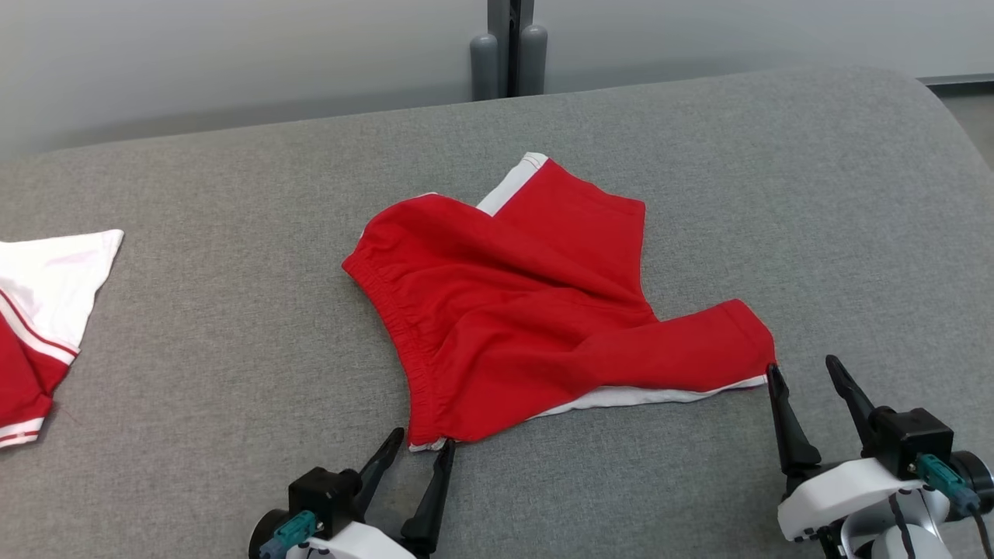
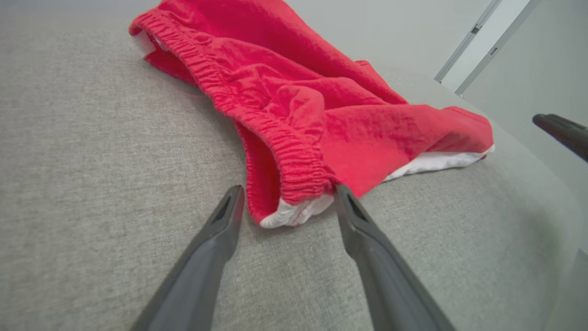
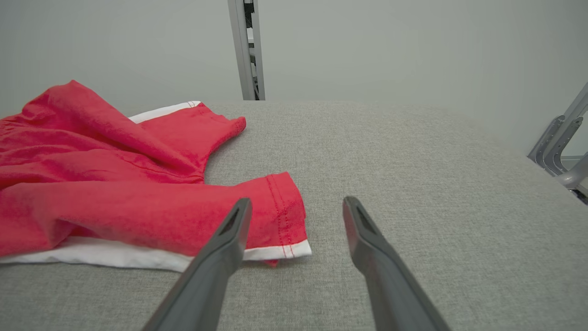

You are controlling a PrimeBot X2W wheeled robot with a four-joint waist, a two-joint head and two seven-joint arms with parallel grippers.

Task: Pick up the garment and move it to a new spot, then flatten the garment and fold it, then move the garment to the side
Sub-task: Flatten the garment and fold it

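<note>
Nearest the head camera, the left pincer (image 1: pixel 425 439) lies low over the grey table (image 1: pixel 815 194). Its fingers are spread, with their tips at the near corner of the red shorts (image 1: pixel 528 310), where the elastic waistband (image 1: pixel 388 326) ends. The right pincer (image 1: pixel 801 366), equally spread, stands just beside the leg hem (image 1: pixel 757 341) at the shorts' right end. Neither holds anything. The placing looks meant for a two-corner grasp, so the shorts can be lifted spread out rather than bunched. The shorts lie rumpled mid-table, with one leg thrown out sideways. Well left of the shorts rests a white and red garment (image 1: pixel 39 310), and beyond them rises a grey post (image 1: pixel 509 46).

The left wrist view adds what the head view cannot. The waistband corner sits squarely between the spread fingers (image 2: pixel 367 239), with white lining peeping out beneath it. The cloth seems to brush the right-hand finger, though I cannot confirm contact. Past the shorts' far end, one dark fingertip (image 2: pixel 562 131) of the other arm pokes in.

The right wrist view reveals an offset. The white-trimmed hem passes behind the left-hand finger and reaches only partway into the gap, while the other finger stands over bare table. I judge this pincer should shift toward the shorts before pinching.
</note>
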